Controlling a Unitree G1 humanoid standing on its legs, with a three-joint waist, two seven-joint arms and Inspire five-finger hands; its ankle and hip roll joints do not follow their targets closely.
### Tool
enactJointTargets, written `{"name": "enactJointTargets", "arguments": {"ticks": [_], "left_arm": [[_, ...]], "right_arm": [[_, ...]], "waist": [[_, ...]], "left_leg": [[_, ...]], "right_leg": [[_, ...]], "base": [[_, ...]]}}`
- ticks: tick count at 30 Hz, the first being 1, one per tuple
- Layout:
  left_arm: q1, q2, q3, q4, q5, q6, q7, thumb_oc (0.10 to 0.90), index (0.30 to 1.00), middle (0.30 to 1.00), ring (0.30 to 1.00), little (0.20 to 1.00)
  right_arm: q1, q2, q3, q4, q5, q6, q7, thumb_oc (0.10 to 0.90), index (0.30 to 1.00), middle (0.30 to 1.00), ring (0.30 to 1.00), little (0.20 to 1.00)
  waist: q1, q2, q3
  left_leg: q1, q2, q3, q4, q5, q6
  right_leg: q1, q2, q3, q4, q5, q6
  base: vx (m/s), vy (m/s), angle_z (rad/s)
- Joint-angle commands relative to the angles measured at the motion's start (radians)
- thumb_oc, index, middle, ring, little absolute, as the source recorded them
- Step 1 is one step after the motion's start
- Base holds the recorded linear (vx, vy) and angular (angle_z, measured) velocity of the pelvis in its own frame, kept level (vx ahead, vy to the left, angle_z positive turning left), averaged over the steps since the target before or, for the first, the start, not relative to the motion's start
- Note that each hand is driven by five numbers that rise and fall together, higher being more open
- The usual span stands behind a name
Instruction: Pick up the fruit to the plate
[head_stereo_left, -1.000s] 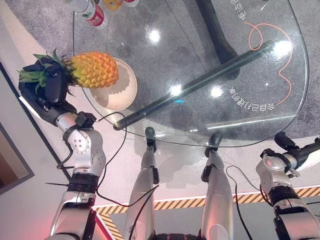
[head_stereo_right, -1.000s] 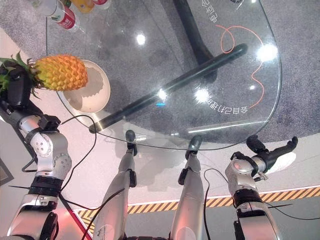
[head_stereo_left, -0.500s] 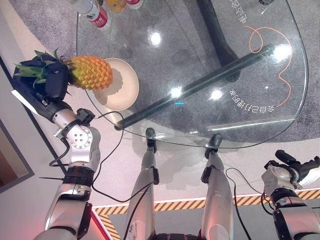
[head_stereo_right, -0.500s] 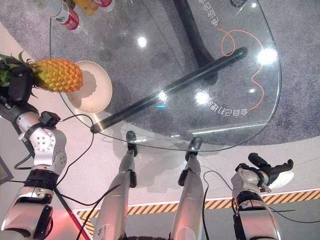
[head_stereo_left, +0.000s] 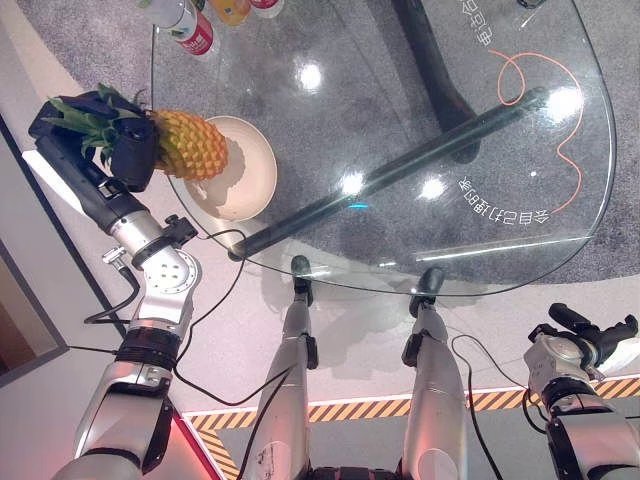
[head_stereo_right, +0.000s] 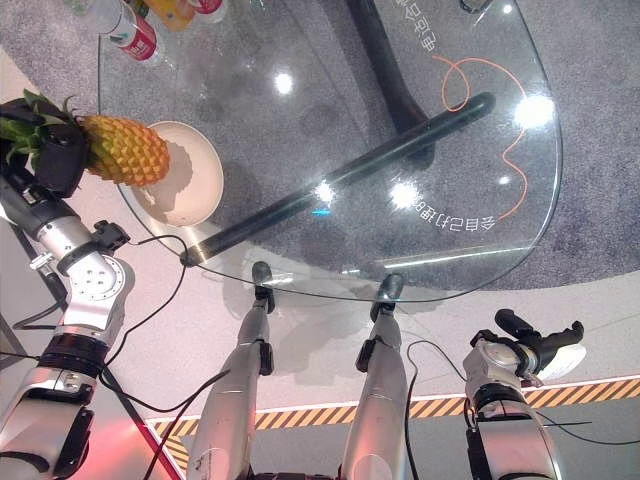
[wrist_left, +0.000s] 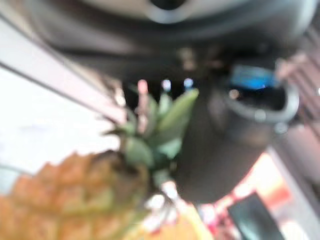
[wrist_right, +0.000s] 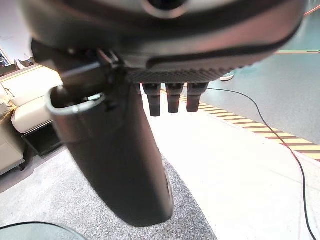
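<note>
Fingers of the left hand (head_stereo_left: 132, 160) are clamping the pineapple (head_stereo_left: 190, 145) at its crown end, holding it over the plate (head_stereo_left: 252, 170) rim. Lowering should centre it first. Right hand (head_stereo_right: 528, 345) is hanging idle, fingers relaxed.

Silver-grey arms ended in dark hands: the left hand (head_stereo_left: 118, 160) bulky and black, the right hand (head_stereo_right: 530, 340) with a white cover
</note>
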Motion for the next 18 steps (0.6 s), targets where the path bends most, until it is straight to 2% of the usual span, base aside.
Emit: {"name": "enactJointTargets", "arguments": {"ticks": [1, 8, 18], "left_arm": [[-0.128, 0.105, 0.033, -0.006, 0.079, -0.068, 0.084, 0.1, 0.3, 0.3, 0.3, 0.2], [-0.183, 0.124, -0.02, 0.045, 0.151, -0.034, 0.127, 0.1, 0.3, 0.3, 0.3, 0.2], [-0.217, 0.125, -0.058, 0.126, 0.182, -0.035, 0.168, 0.1, 0.3, 0.3, 0.3, 0.2]], "right_arm": [[0.011, -0.054, -0.011, 0.04, 0.012, -0.026, -0.026, 0.8, 0.9, 0.9, 0.9, 0.9], [-0.009, -0.051, 0.006, 0.045, 0.008, -0.027, -0.028, 0.8, 0.9, 0.9, 0.9, 0.9], [-0.025, -0.05, 0.02, 0.047, 0.006, -0.032, -0.031, 0.8, 0.9, 0.9, 0.9, 0.9]], "waist": [[0.025, -0.028, -0.019], [0.017, -0.031, -0.019], [0.007, -0.04, -0.019]], "left_leg": [[0.011, 0.069, -0.032, 0.075, -0.098, -0.063], [0.005, 0.07, -0.03, 0.079, -0.098, -0.064], [0.002, 0.073, -0.028, 0.082, -0.098, -0.065]], "right_leg": [[-0.001, 0.0, 0.014, -0.028, 0.074, 0.018], [-0.009, 0.006, 0.021, -0.024, 0.074, 0.017], [-0.017, 0.014, 0.03, -0.021, 0.075, 0.015]], "base": [[0.0, 0.0, 0.0], [0.0, 0.0, 0.0], [0.0, 0.0, 0.0]]}}
